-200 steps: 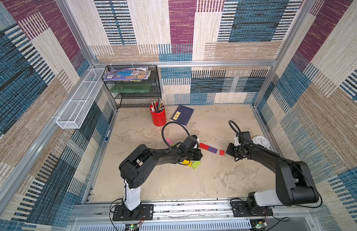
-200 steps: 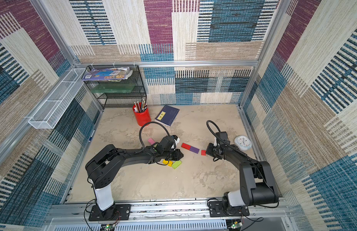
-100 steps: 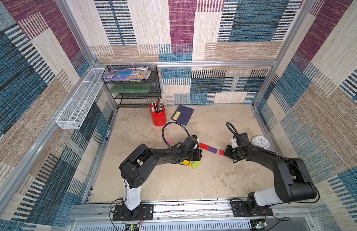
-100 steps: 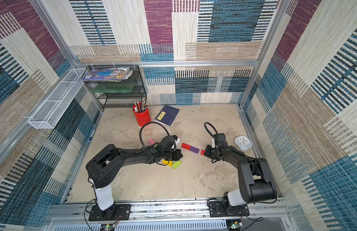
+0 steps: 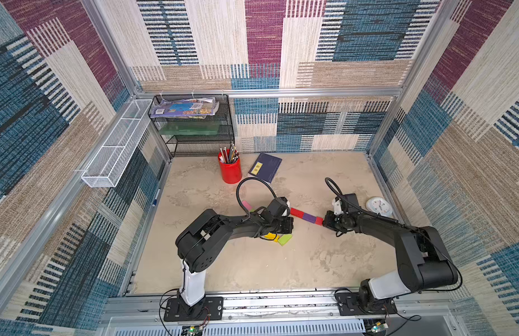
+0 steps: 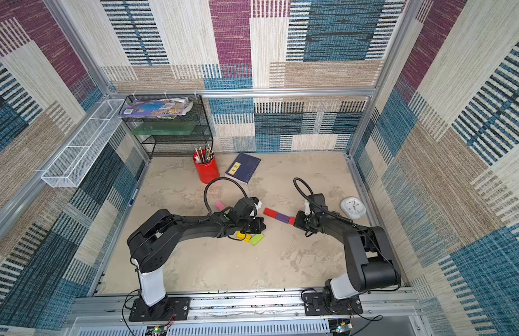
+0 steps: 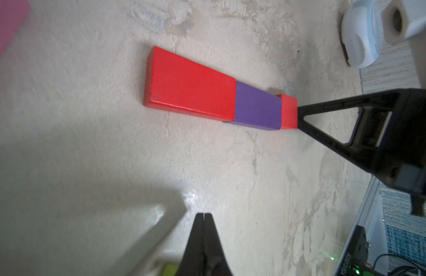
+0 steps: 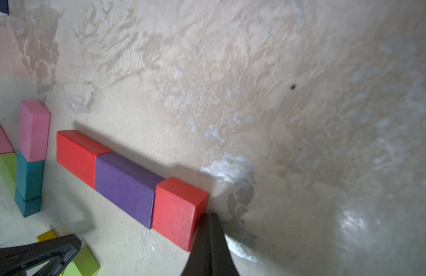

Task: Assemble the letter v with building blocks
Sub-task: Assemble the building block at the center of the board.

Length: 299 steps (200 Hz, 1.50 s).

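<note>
Touching the right pincer [image 8: 210, 216] (pinched together) lies a small red block [image 8: 177, 210].

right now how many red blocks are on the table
2. A long red block lies at one end of the row, against the purple block; a small red square sits at the other end, at the shut right gripper. The left arm may hide more.

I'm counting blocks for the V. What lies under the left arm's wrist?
In both top views a yellow block and a lime green block poke out from under it. Anything else there is covered by the arm.
</note>
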Each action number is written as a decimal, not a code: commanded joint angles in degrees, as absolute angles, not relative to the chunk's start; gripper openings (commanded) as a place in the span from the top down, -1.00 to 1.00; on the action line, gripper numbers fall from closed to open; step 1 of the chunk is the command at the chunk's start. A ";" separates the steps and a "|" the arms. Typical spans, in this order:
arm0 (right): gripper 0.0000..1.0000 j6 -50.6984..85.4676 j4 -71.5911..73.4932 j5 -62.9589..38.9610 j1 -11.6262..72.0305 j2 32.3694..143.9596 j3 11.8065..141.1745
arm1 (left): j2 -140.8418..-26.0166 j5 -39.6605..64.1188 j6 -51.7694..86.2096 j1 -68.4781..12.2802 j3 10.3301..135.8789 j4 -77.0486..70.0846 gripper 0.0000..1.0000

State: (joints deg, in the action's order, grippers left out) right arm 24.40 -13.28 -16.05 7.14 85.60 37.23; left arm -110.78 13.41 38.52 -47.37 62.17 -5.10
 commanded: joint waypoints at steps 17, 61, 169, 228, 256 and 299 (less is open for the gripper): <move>1.00 23.92 -12.39 -17.14 8.01 85.86 37.44 | -113.22 12.04 36.59 -47.28 65.54 -1.92 1.00; 1.00 23.05 -13.98 -16.28 7.31 84.48 37.53 | -114.36 11.95 36.24 -47.01 66.97 -0.88 1.00; 1.00 19.47 -12.37 -18.18 3.74 94.37 44.61 | -111.80 14.13 37.32 -47.10 63.86 -2.90 1.00; 1.00 18.93 -11.60 -21.11 5.19 96.16 44.83 | -111.82 14.61 37.49 -47.33 63.50 -3.35 1.00; 1.00 19.23 -11.94 -20.31 5.52 95.58 44.61 | -112.22 14.68 37.14 -47.33 64.19 -2.91 1.00; 1.00 19.32 -12.74 -19.78 6.31 94.33 44.60 | -112.85 14.94 37.19 -47.35 64.42 -2.91 1.00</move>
